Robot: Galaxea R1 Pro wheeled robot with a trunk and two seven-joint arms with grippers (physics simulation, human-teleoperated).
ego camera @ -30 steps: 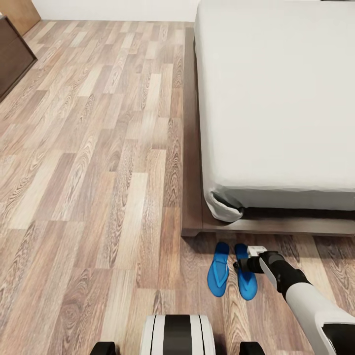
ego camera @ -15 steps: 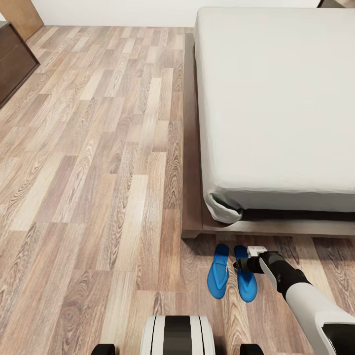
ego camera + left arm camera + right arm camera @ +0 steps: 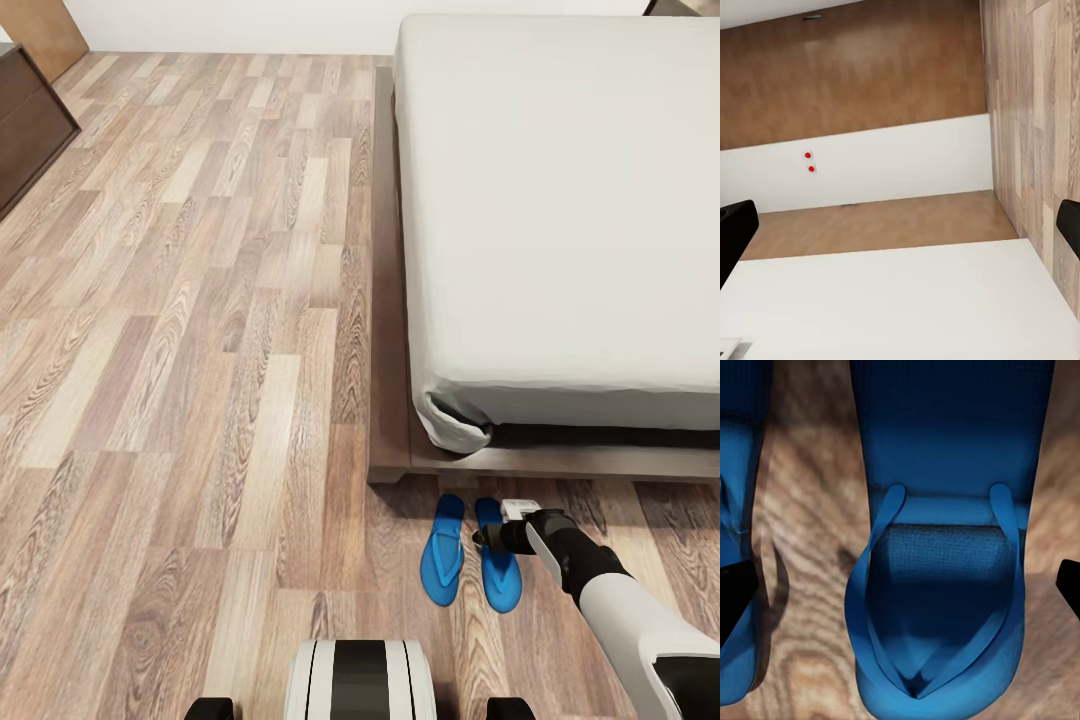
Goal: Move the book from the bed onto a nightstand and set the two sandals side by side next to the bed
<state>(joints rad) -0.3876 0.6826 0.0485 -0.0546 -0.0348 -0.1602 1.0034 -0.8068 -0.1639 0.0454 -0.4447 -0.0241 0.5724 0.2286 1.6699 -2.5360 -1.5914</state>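
Two bright blue sandals lie side by side on the wood floor just off the foot of the bed (image 3: 560, 200), the left one (image 3: 442, 552) and the right one (image 3: 498, 570). My right gripper (image 3: 492, 537) hovers over the right sandal (image 3: 945, 585). It is open, its black fingertips (image 3: 735, 596) wide apart on either side of the straps and clear of them. The other sandal (image 3: 739, 450) shows beside it. My left gripper (image 3: 900, 232) is open with nothing between its fingers. The book is out of view, and only an edge of the nightstand shows.
The bed's dark wooden platform edge (image 3: 388, 300) runs along the mattress side. A dark-brown cabinet (image 3: 28, 115) stands at the far left by the wall. Wood-plank floor (image 3: 200, 350) stretches to the left of the bed. My base (image 3: 360, 680) is at the lower edge.
The whole head picture shifted slightly downward early on, so the camera moved. The sandals and my right gripper have stayed where they were.
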